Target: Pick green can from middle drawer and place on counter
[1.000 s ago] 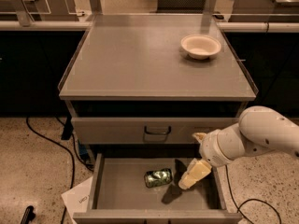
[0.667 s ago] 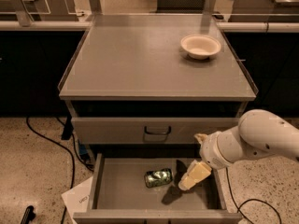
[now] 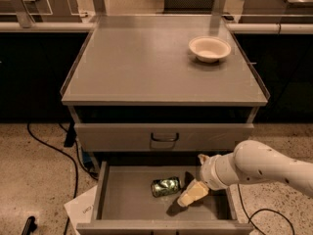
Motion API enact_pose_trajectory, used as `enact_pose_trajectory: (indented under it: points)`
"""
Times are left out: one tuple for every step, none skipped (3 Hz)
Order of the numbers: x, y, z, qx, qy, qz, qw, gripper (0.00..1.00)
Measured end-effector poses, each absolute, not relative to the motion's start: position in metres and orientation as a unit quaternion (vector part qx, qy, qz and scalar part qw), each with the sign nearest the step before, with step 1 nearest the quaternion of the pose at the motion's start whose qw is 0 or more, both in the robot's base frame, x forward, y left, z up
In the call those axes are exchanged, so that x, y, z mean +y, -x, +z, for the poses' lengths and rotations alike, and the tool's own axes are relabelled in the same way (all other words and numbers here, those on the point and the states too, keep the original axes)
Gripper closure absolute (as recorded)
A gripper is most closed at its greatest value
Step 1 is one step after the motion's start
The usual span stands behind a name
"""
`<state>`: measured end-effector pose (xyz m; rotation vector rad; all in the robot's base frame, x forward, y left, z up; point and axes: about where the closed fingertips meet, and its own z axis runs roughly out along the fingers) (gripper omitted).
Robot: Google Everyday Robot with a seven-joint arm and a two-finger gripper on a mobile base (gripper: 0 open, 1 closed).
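The green can [image 3: 165,186] lies on its side on the floor of the open middle drawer [image 3: 122,199], near the middle. My gripper [image 3: 191,194] reaches in from the right on a white arm and hangs inside the drawer just right of the can, close to it. The counter [image 3: 146,62] is the broad grey cabinet top above.
A white bowl [image 3: 209,48] stands on the counter at the back right. A closed drawer front with a dark loop handle [image 3: 164,137] sits above the open drawer. Black cables [image 3: 54,148] and white paper [image 3: 83,210] lie on the floor at the left.
My gripper has moved slightly left and down, closer to the can. The can has not moved.
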<state>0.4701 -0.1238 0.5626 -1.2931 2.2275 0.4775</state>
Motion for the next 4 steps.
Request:
enact_pose_trajectory:
  points:
    - [-0.111, -0.484, 0.522, 0.816, 0.477, 0.195, 0.262, 0.00]
    - [-0.109, -0.481, 0.515, 0.817, 0.475, 0.200, 0.258, 0.00]
    - [-0.111, -0.479, 0.515, 0.822, 0.469, 0.194, 0.257, 0.00]
    - [-0.109, -0.477, 0.489, 0.828, 0.461, 0.190, 0.255, 0.00]
